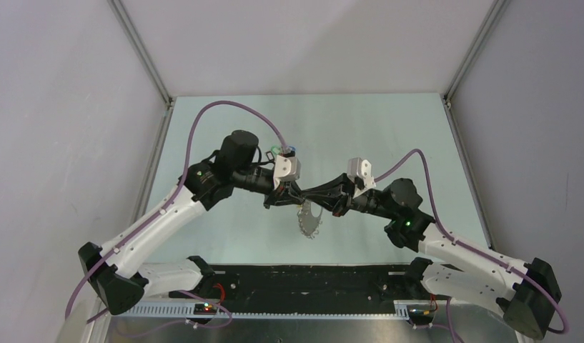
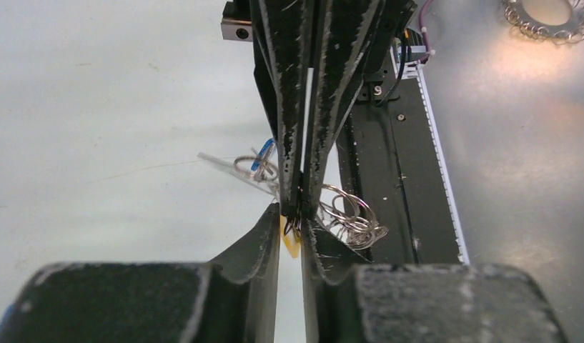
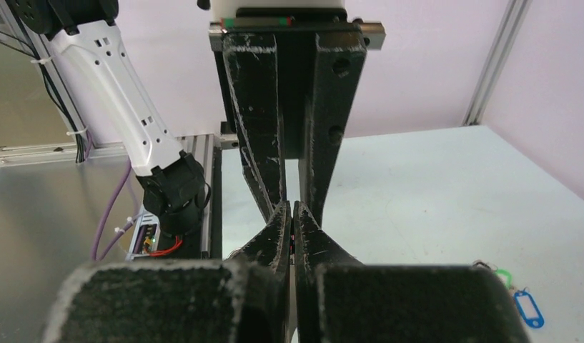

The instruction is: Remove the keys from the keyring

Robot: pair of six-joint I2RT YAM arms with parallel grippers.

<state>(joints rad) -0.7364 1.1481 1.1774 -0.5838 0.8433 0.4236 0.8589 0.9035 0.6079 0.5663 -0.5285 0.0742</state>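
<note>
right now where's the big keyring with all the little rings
Top external view: the large tan-grey loop fringed with silvery rings hangs centre-frame, just below where the left tool and right tool meet.

Soft, even light filled the booth; glare pooled on the metal sheet at the near edge of the tabletop; close foregrounds blurred.

A pale green table stands between lilac-grey walls, with aluminium frame posts rising from its far corners. Along the near edge runs a black strip, then a white slotted cable duct, then a brushed metal sheet.
</note>
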